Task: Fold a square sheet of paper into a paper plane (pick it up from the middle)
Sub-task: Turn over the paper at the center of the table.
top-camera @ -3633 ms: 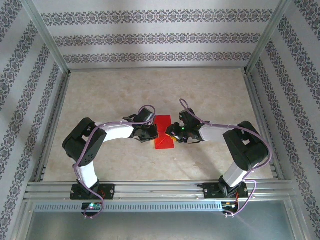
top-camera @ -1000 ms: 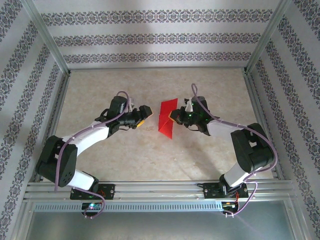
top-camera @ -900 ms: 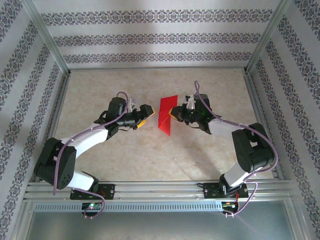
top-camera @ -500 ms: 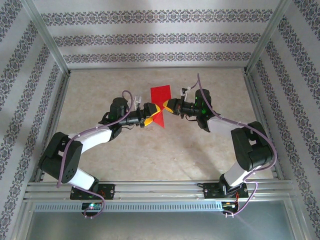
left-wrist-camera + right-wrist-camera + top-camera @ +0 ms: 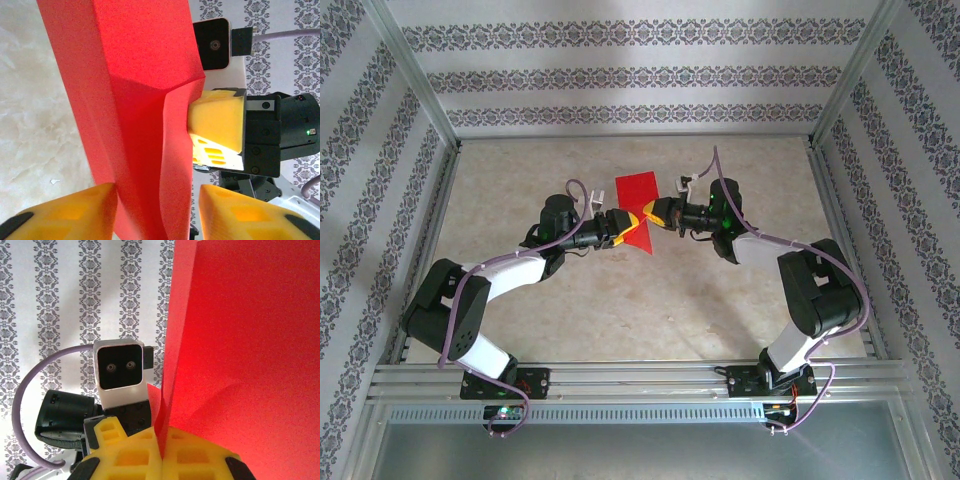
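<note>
Evidently mid-handover, the right gripper (image 5: 658,218) is pinched tight on one edge of the partly folded square sheet of paper (image 5: 636,189). It holds the sheet upright above the middle of the tabletop (image 5: 570,310), toward the far edge, presenting it. The left gripper (image 5: 628,226) straddles the sheet's lower part, jaws partly apart and not yet clamped.

Left arm (image 5: 513,274) and right arm (image 5: 788,348) with white links and black joints, lilac cables (image 5: 295,33) looping along both, yellow fingers (image 5: 131,452) with moulded pockets, black-faced wrist camera (image 5: 120,367) with two small lenses, what looks like a green status light (image 5: 306,132) on black housing
</note>
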Motion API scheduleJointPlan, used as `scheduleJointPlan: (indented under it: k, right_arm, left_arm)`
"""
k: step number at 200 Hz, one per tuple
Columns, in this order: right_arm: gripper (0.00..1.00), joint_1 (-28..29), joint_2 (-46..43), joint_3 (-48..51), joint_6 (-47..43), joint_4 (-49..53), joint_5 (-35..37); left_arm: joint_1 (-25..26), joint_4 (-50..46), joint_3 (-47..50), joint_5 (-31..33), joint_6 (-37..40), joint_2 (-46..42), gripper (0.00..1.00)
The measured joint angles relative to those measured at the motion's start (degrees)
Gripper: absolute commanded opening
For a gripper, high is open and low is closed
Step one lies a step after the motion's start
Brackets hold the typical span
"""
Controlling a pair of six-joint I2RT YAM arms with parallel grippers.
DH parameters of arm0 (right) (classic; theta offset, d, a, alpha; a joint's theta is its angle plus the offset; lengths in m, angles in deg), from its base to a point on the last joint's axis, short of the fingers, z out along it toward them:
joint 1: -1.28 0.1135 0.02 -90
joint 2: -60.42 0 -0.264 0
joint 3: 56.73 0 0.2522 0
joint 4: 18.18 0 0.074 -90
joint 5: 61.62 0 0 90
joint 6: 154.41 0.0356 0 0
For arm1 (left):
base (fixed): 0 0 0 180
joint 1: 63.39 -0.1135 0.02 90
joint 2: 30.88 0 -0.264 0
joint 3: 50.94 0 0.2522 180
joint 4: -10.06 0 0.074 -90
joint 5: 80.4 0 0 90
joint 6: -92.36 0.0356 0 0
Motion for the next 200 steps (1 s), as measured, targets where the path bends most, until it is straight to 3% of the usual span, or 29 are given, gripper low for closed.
scheduleJointPlan:
  k: [98,156,182,200]
  right_arm:
    - [0.09,0.0,1.7,0.5,0.0,-0.1,-1.2]
    - [0.4,-1.4,1.3,1.5,-2.0,1.9,-0.6]
    - [0.51,-5.0,-1.7,3.5,-6.2,7.8,1.4]
    - [0.58,-7.6,-5.7,4.7,-10.8,13.8,4.5]
  left_arm:
    - [-0.8,-2.1,0.0,-1.5,1.6,0.0,0.18]
    - [-0.8,-7.7,-0.3,-0.7,5.3,-0.6,0.09]
    - [-1.2,-18.3,-2.5,1.8,11.1,-2.5,0.09]
    - [-1.5,-31.3,-7.3,6.4,18.8,-3.9,0.09]
